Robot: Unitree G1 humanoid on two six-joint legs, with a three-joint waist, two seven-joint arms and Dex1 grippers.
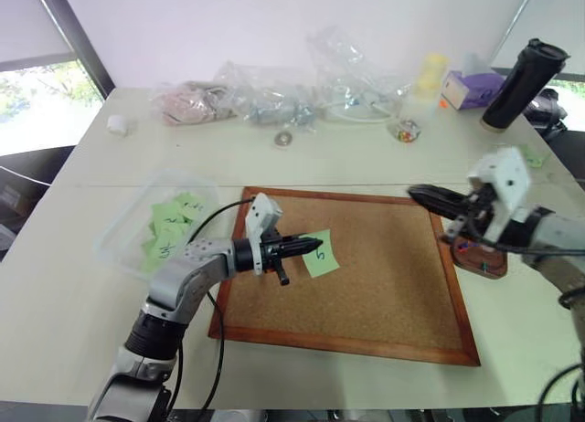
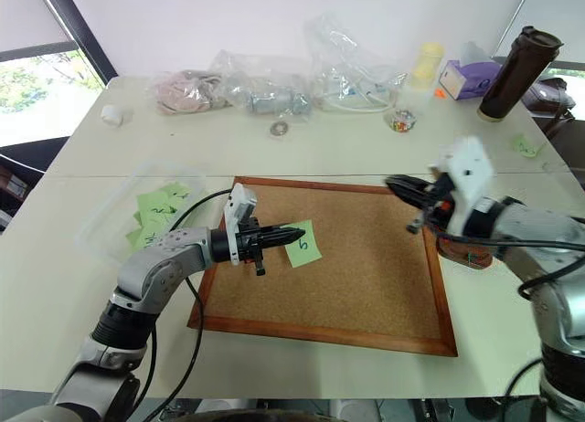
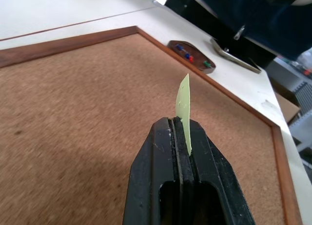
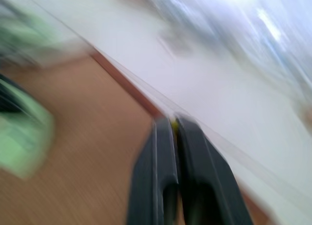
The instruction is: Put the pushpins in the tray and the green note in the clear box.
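Note:
My left gripper [image 1: 315,246] is shut on the green note [image 1: 322,255] and holds it just above the cork board; the left wrist view has the note [image 3: 184,105] edge-on between the fingers. The clear box [image 1: 126,228] with several green notes stands left of the board. At the board's right edge the tray [image 3: 191,55] holds red, blue and green pushpins [image 3: 188,56]. My right gripper [image 1: 413,193] hovers over the board's right side near the tray [image 1: 482,260], shut, with a small yellow speck, seemingly a pushpin [image 4: 172,121], pinched at its tips.
The wood-framed cork board [image 1: 375,294] covers the table's middle. Along the back lie crinkled plastic bags [image 1: 274,93], a tape ring [image 1: 283,140], a small jar [image 1: 407,130], a purple box [image 1: 471,88] and a tall dark bottle [image 1: 521,82].

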